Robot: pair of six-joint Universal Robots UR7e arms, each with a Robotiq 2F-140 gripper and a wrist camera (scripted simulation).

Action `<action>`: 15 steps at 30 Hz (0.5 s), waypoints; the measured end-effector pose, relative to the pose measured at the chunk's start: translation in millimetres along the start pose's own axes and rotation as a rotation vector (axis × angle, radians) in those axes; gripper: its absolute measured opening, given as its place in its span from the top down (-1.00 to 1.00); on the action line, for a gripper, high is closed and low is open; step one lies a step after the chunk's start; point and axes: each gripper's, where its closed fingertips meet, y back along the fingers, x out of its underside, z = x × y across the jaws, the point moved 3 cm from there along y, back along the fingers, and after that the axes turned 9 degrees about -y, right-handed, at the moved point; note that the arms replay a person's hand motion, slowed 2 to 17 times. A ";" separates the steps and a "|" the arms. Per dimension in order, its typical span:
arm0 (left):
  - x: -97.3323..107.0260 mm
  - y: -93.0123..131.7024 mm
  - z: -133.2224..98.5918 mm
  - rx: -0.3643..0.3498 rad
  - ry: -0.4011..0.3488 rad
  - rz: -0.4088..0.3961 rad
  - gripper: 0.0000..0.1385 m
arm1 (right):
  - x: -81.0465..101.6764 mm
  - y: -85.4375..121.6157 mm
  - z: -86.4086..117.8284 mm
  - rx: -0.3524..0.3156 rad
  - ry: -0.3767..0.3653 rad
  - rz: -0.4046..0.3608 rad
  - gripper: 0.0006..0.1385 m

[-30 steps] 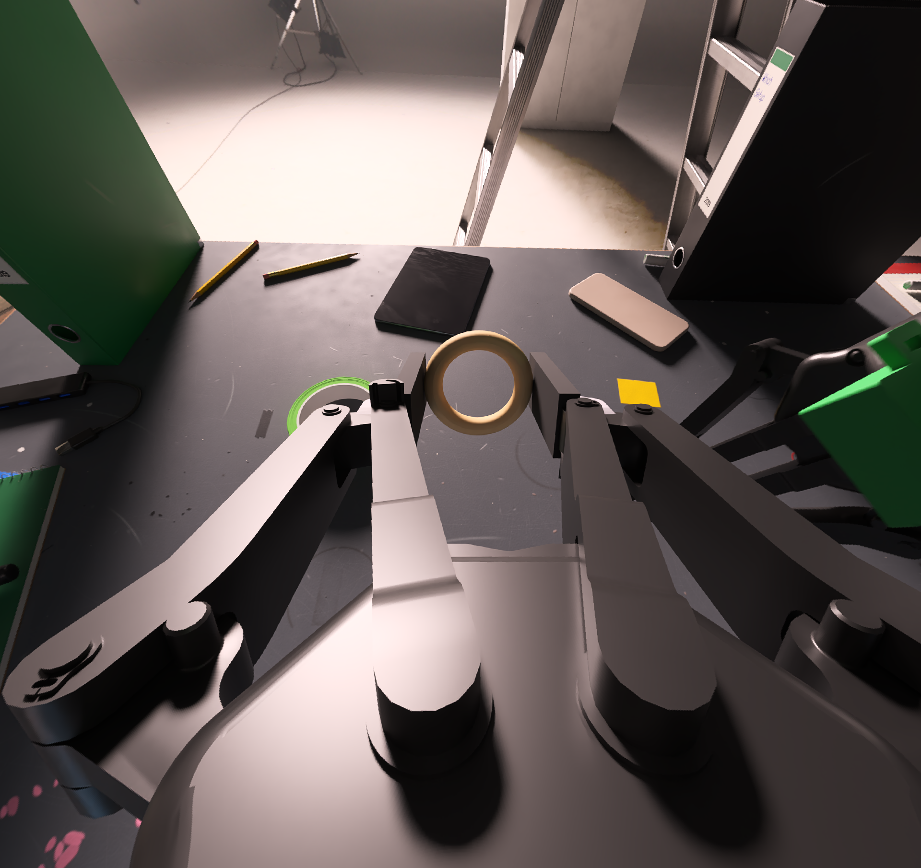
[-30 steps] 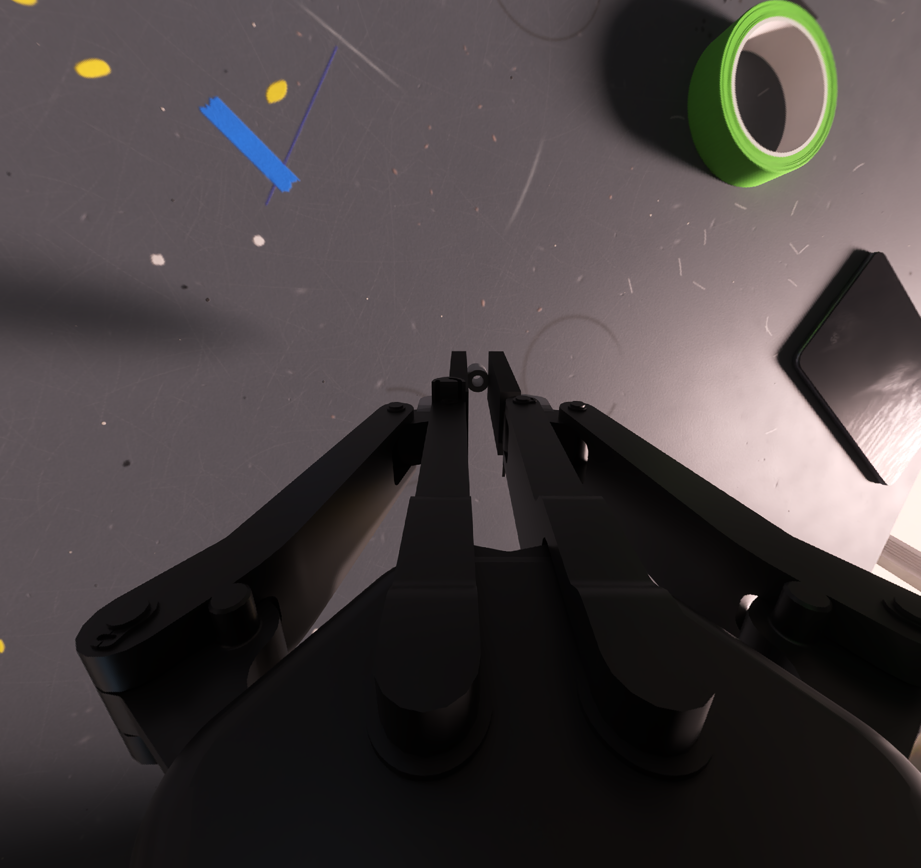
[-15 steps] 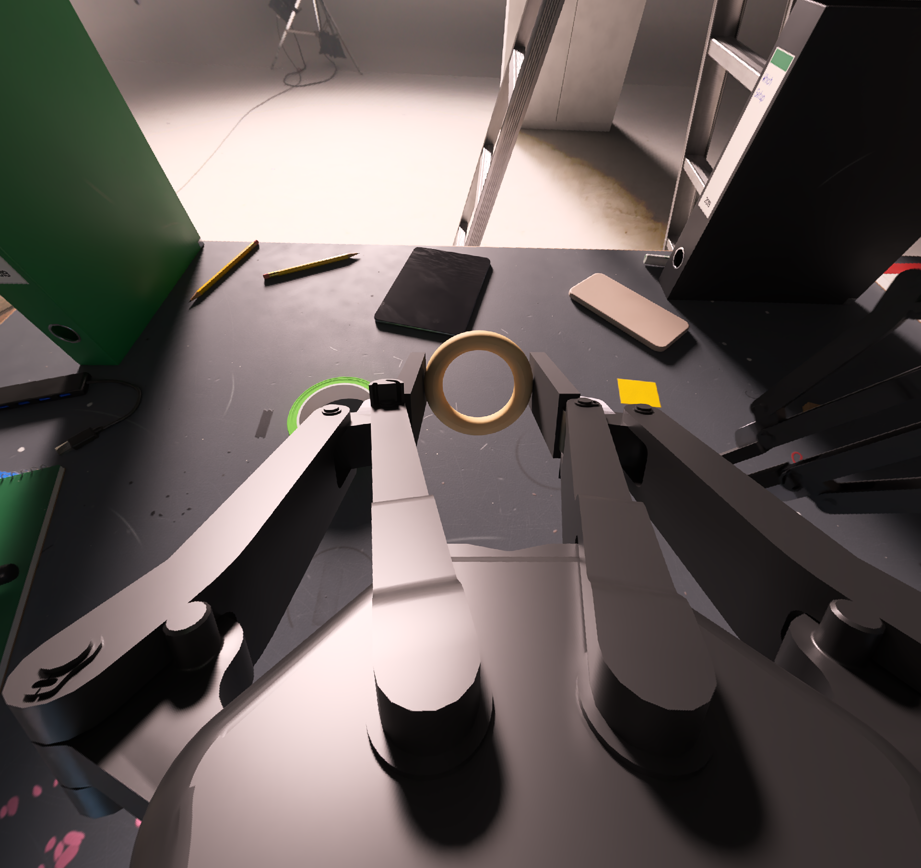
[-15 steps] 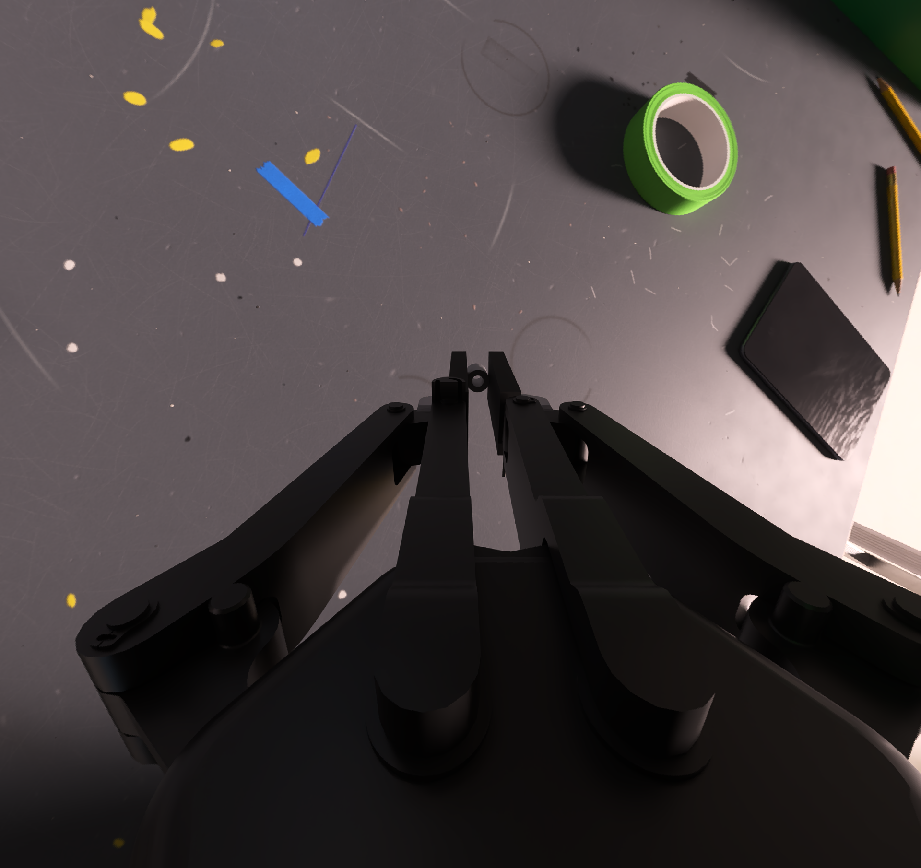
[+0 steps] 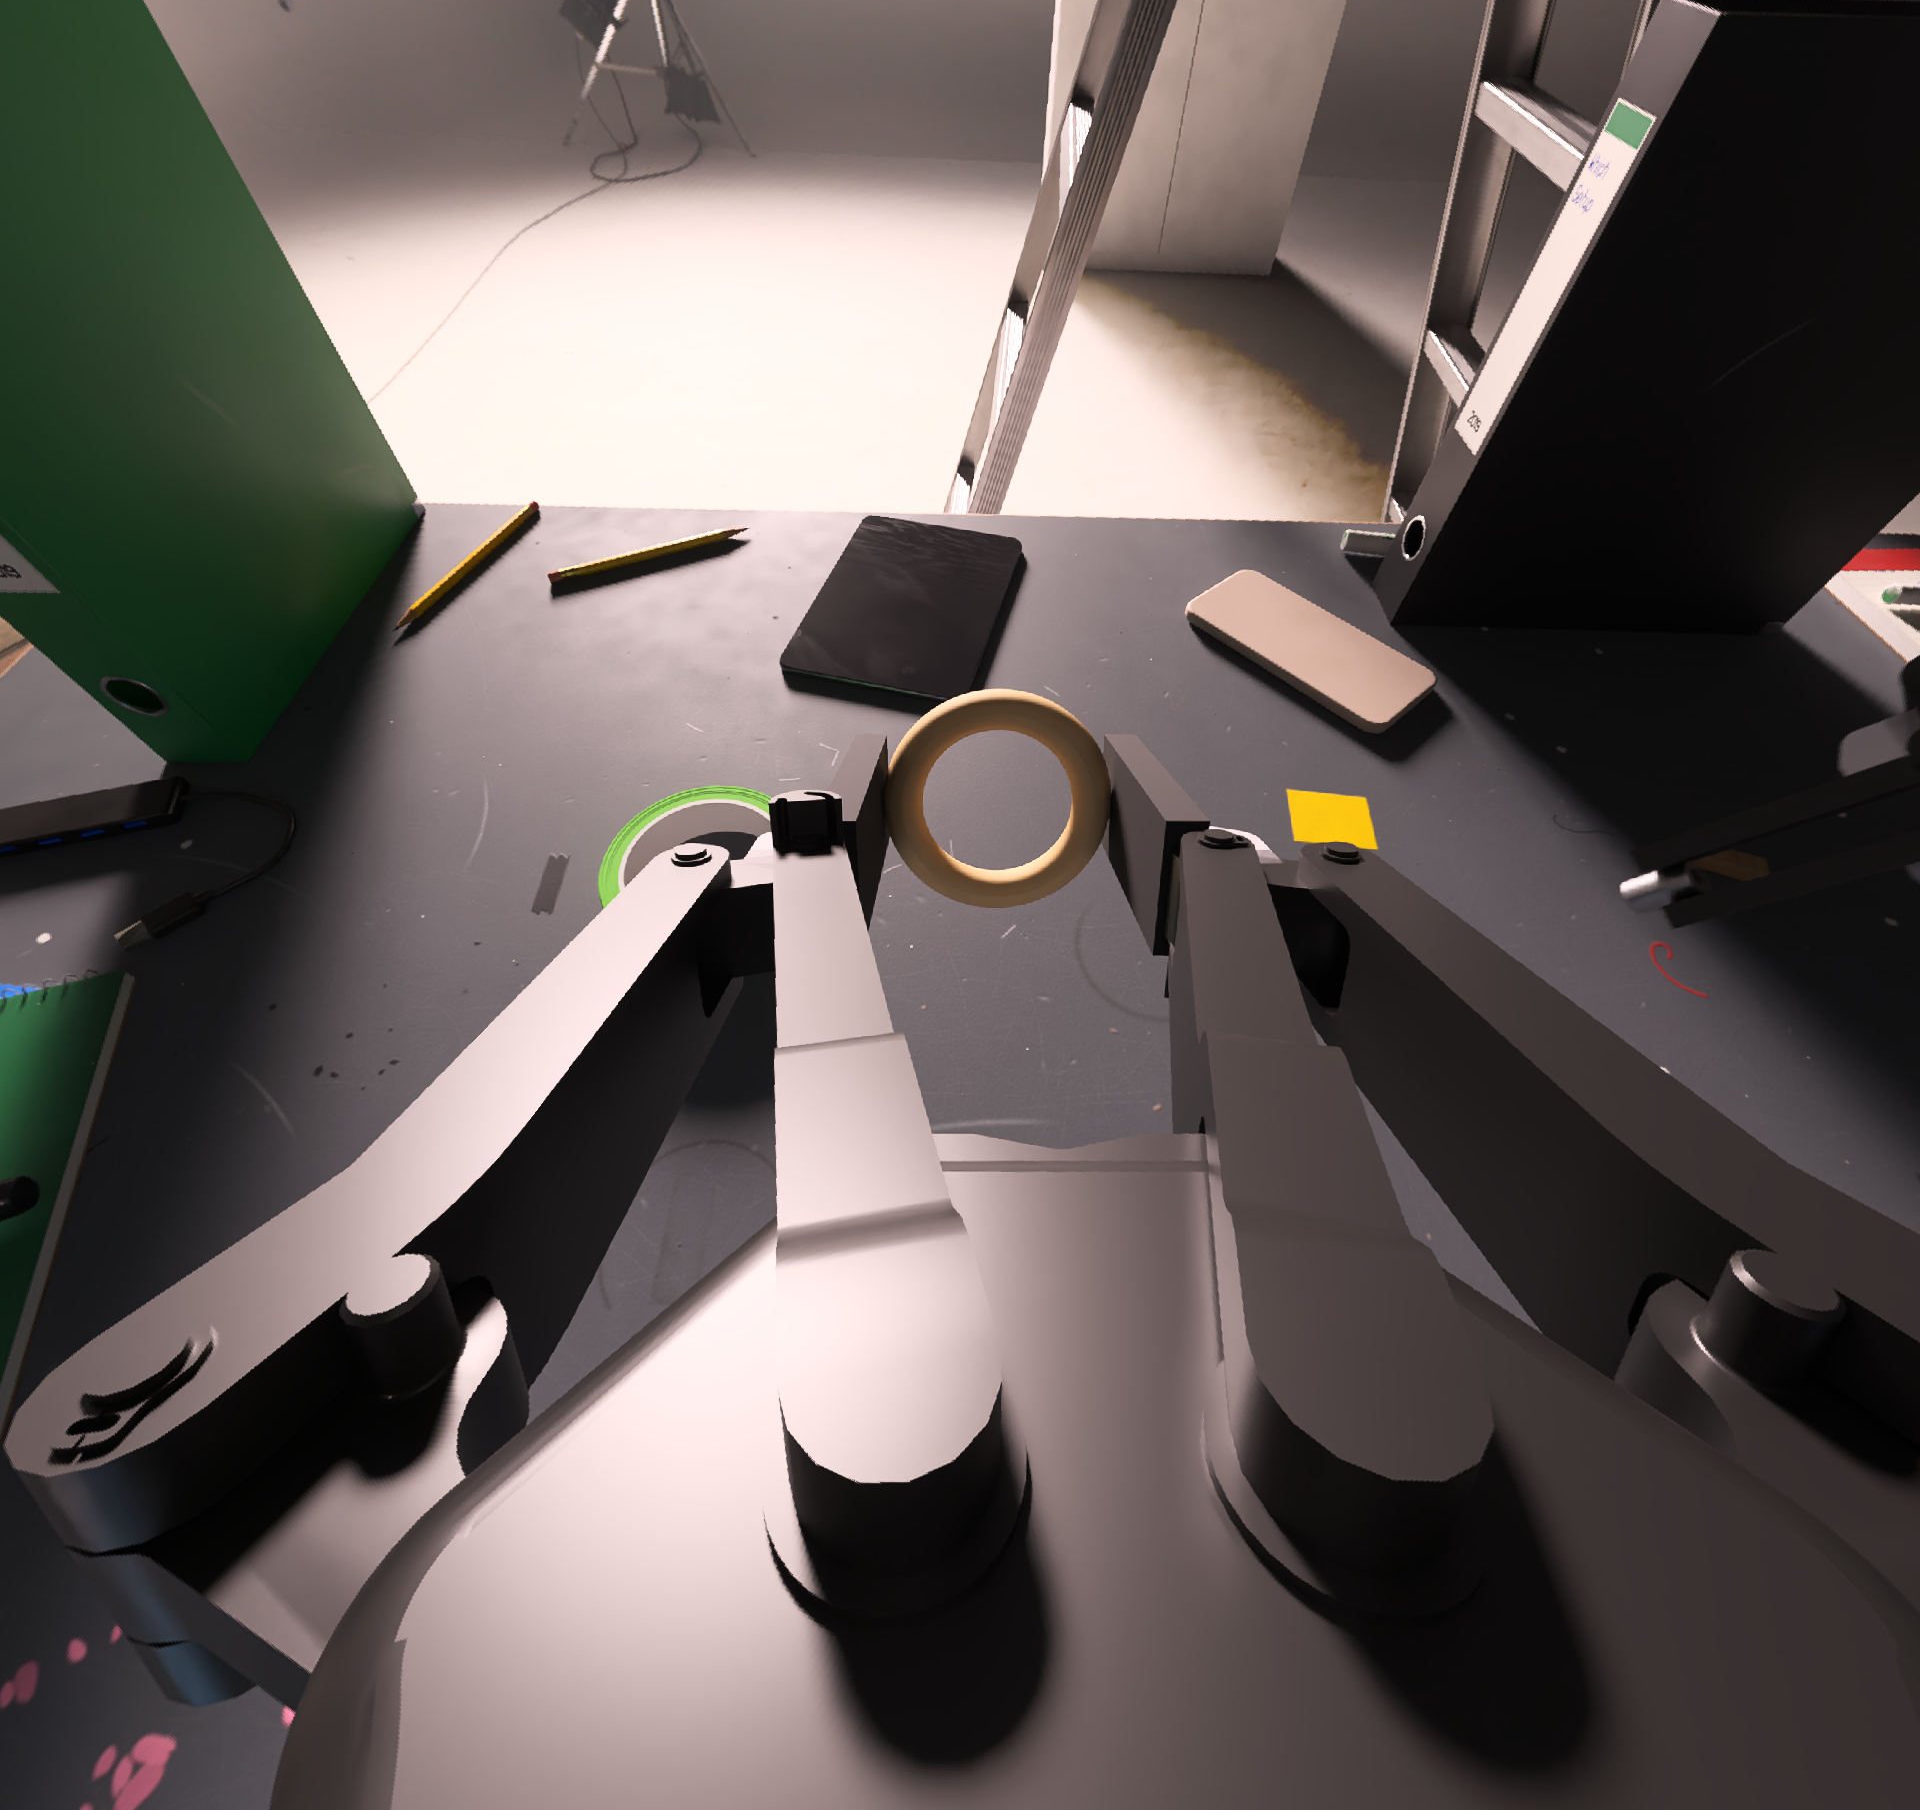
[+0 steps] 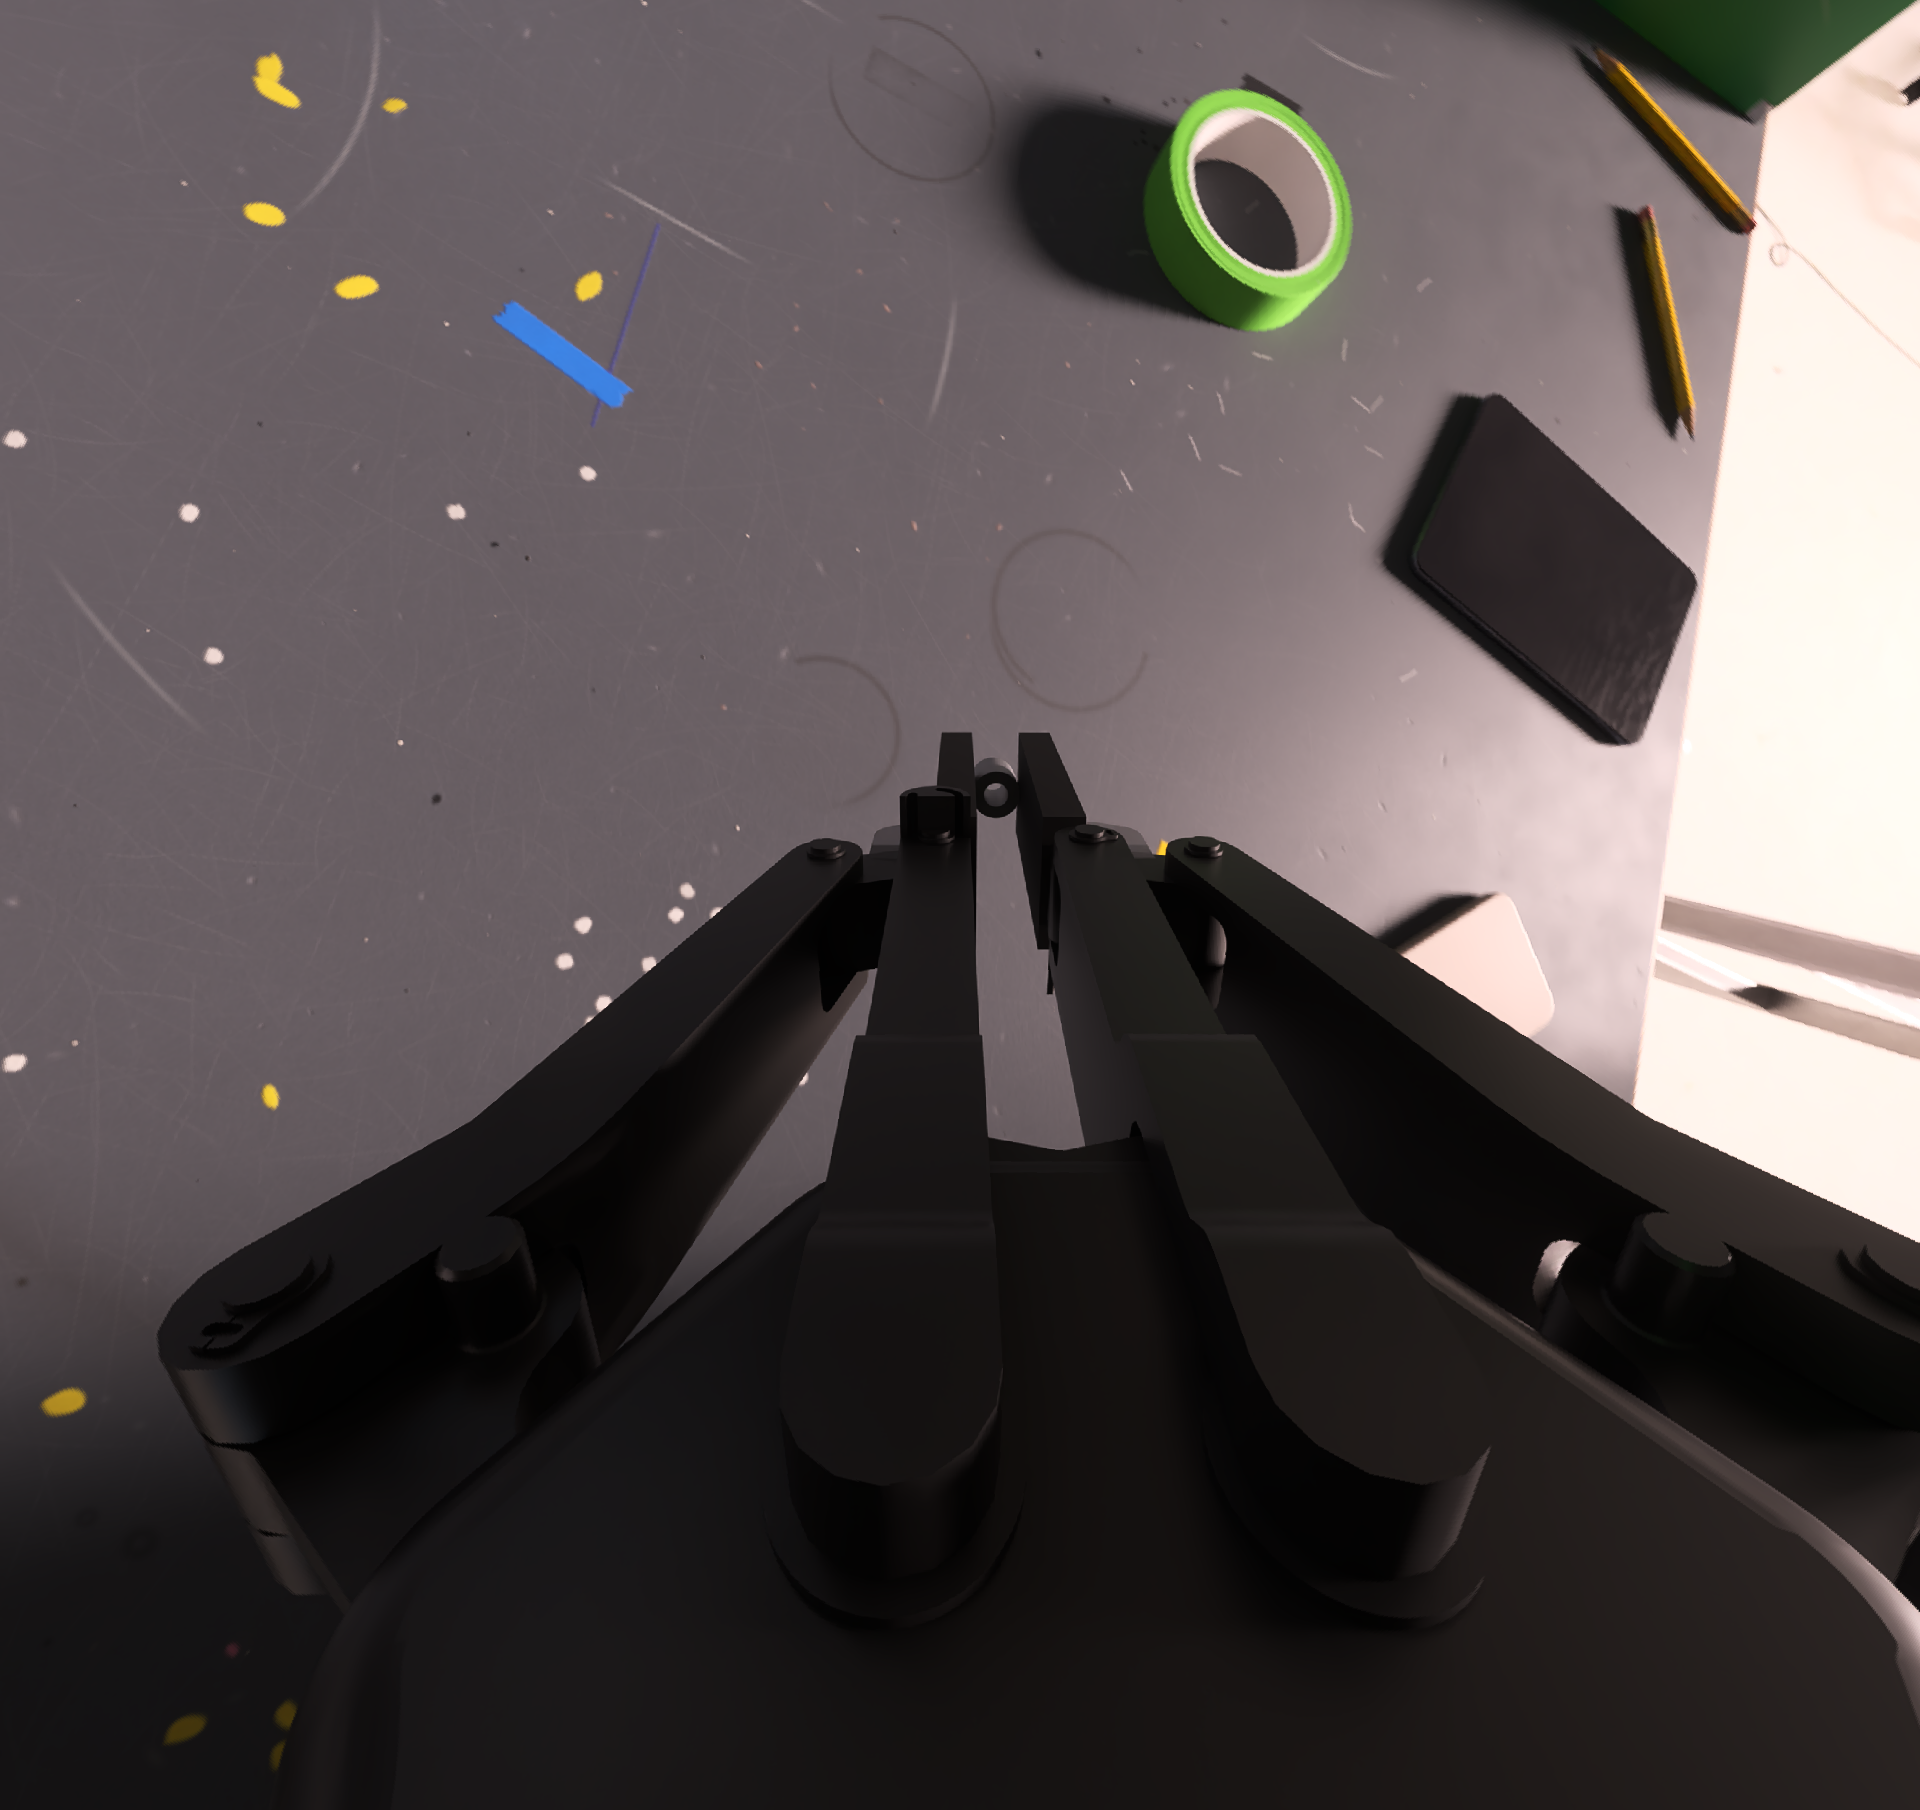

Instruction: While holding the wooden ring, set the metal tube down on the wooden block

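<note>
From my left wrist camera, my left gripper (image 5: 995, 804) sits dead centre, its two fingers closed about halfway onto the wooden ring (image 5: 995, 797), one pad pressing each side so the ring stands upright, lifted off the dark table (image 5: 1039, 1012). Just past the fingertips, at 10 o'clock, a green tape roll (image 5: 665, 820) shows partly behind the left finger; at 2 o'clock lies a yellow square (image 5: 1331, 818). At 3 o'clock, near the frame edge, my right gripper (image 5: 1673, 893) reaches in with the silvery end of the metal tube (image 5: 1642, 888) poking out of it, a small brown piece just behind that I cannot identify for certain. Farther out, at 12 o'clock, a black phone (image 5: 902, 607) lies flat; a beige phone (image 5: 1311, 661) at 1 o'clock; two pencils (image 5: 644, 555) at 11 o'clock. A green binder (image 5: 177, 389) stands far left, a black binder (image 5: 1704, 337) far right.

From my right wrist camera, the right gripper (image 6: 995, 792) is nearly closed, pinching the tube (image 6: 995, 792), seen end-on as a small ring between the fingertips, above the table (image 6: 623, 617). Beyond, a strip of blue tape (image 6: 562, 367) lies at 10 o'clock, the black phone (image 6: 1553, 571) at 2 o'clock, and the tape roll (image 6: 1247, 212) farther off at 1 o'clock.
</note>
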 end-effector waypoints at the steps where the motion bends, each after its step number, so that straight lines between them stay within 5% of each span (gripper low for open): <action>1: 0.0 0.0 0.0 0.000 0.000 0.000 0.21 | 4.3 4.5 -2.5 0.008 -0.011 0.001 0.84; 15: -0.1 -0.1 0.0 0.000 -0.001 0.000 0.21 | 80.6 52.0 -41.4 0.137 -0.217 0.086 0.84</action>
